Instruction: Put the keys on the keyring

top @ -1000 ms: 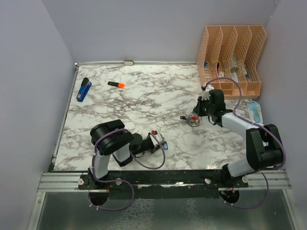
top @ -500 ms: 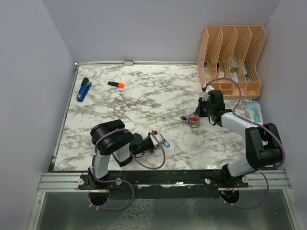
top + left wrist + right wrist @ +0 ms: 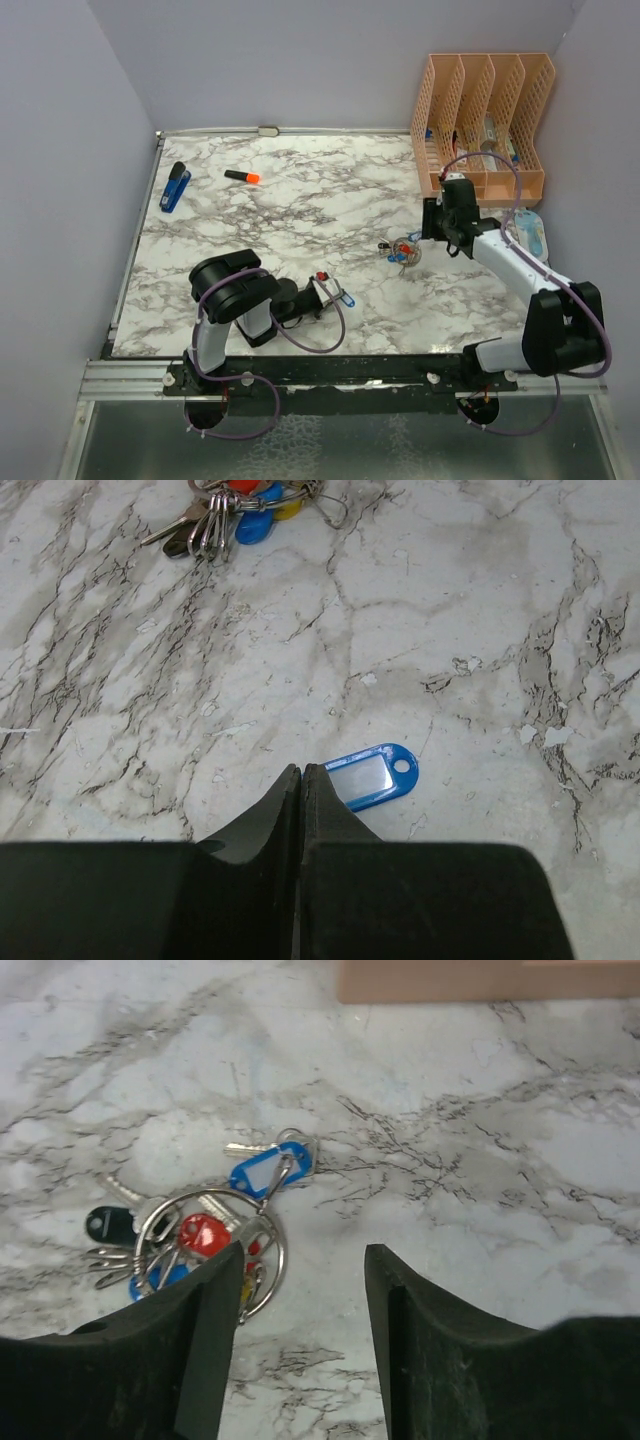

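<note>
Right wrist view: the right gripper (image 3: 302, 1260) hangs spread wide just over the keyring (image 3: 205, 1235), likely ready to pick it up. Well apart, the left gripper (image 3: 301, 772) is clenched, its tips beside a loose blue key (image 3: 372, 776) tag.

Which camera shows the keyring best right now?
Right wrist: the keyring lies nearly whole, close and sharp. Left wrist catches only part of it at the top edge; top external shows just a tiny cluster.

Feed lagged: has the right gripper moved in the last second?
Yes. In the top view the right gripper has backed off the keyring, up and right toward the orange file rack, jaws open.
</note>
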Motion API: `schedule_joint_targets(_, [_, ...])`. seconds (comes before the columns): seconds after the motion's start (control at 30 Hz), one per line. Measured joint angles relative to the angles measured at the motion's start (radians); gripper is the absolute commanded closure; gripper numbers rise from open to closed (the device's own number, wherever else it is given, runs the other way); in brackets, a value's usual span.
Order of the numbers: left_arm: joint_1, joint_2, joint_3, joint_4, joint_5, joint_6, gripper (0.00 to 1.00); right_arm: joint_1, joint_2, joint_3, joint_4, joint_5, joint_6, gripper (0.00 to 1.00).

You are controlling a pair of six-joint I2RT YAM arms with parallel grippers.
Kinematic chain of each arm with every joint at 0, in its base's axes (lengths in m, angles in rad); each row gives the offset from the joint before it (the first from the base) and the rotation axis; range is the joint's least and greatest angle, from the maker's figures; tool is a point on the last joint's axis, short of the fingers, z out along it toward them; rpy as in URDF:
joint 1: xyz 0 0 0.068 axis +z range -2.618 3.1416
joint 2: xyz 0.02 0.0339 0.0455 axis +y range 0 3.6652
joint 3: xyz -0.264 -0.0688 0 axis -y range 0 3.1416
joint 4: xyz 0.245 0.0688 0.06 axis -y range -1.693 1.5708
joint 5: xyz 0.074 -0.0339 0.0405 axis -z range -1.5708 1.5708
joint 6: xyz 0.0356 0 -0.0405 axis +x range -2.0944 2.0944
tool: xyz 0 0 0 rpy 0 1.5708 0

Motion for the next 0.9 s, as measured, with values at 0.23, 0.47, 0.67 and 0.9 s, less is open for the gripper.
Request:
schedule_joint_targets(0.23, [0.0, 0.006, 0.006, 0.0, -0.002, 0.001, 1.0, 0.053, -0.069, 0.006, -0.008, -0.186, -0.105, 0.68])
schedule_joint_targets(0.47, [0.0, 0.008, 0.011, 0.0, -0.01, 0.001, 1.0, 0.137, -0.034, 0.006, -0.051, -0.268, -0.23, 0.61])
schedule_joint_targets(0.67, [0.0, 0.011, 0.014, 0.0, -0.011, 0.002, 1.0, 0.186, 0.04, 0.039, -0.06, -0.268, -0.34, 0.64])
schedule_joint_targets(0.9, [0.0, 0.018, 0.022, 0.002, -0.016, 0.005, 1.0, 0.193, 0.077, 0.071, -0.064, -0.269, -0.447, 0.73])
